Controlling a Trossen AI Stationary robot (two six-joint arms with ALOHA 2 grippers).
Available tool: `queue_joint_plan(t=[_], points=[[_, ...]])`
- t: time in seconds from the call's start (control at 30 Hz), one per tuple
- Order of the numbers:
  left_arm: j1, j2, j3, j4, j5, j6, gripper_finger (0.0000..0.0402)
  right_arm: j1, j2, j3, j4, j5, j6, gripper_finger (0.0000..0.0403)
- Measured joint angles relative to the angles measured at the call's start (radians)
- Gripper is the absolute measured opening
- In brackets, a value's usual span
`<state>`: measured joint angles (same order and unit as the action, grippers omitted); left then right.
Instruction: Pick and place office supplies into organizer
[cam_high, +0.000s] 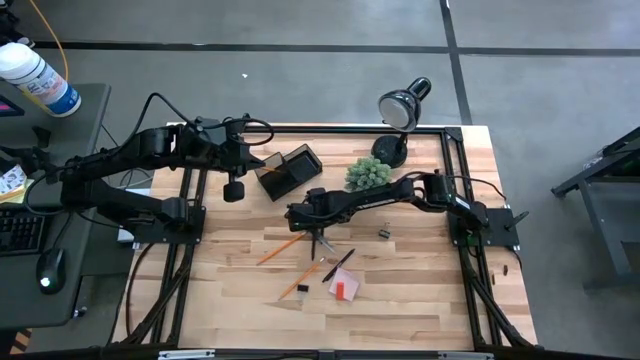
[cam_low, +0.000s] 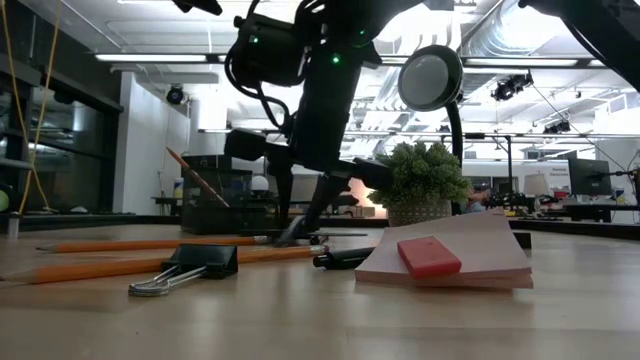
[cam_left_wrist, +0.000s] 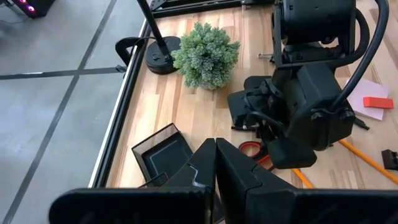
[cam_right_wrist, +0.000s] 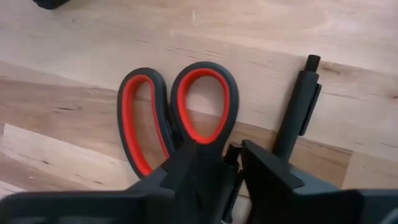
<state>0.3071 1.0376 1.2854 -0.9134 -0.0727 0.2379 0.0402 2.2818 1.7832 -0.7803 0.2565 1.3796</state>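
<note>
Scissors (cam_right_wrist: 177, 115) with black handles lined in orange-red lie flat on the wooden table, a black pen (cam_right_wrist: 297, 109) close beside them. My right gripper (cam_right_wrist: 224, 152) points steeply down at the scissors' neck, its fingers a little apart; it shows mid-table in the high view (cam_high: 318, 236). The dark organizer (cam_high: 290, 168) stands at the far middle with one pencil leaning in it. My left gripper (cam_left_wrist: 216, 144) hangs shut above the table beside the organizer, holding nothing. Pencils (cam_high: 280, 250), a pink sticky pad (cam_high: 344, 289) and a binder clip (cam_low: 190, 268) lie nearer the front edge. My right gripper comes slanting down from above at the scissors' neck (cam_right_wrist: 186, 144), just below the two handle loops. One finger (cam_right_wrist: 193, 171) covers the place where the loops meet. Whether the fingers touch the scissors I cannot tell. The scissors lie flat on the table.
A green spiky plant (cam_high: 367, 173) and a black desk lamp (cam_high: 402, 108) stand at the far right, close to my right arm. A second binder clip (cam_high: 383, 234) lies right of the scissors. Black frame rails run along the table's edges.
</note>
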Motion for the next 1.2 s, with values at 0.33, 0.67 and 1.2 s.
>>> queue_joint_plan(t=[0.33,0.67,1.2], points=[[0.0,0.0,0.0,0.0,0.0,0.017,0.0001,0.002,0.0,0.0,0.01,0.003,0.0,0.0042],[0.0,0.0,0.0,0.0,0.0,0.02,0.0001,0.002,0.003,0.04,0.008,-0.012,-0.028,0.005],[0.0,-0.041,0.0,-0.002,0.057,0.027,0.0001,-0.032,0.003,0.342,-0.103,0.212,-0.247,0.0044]])
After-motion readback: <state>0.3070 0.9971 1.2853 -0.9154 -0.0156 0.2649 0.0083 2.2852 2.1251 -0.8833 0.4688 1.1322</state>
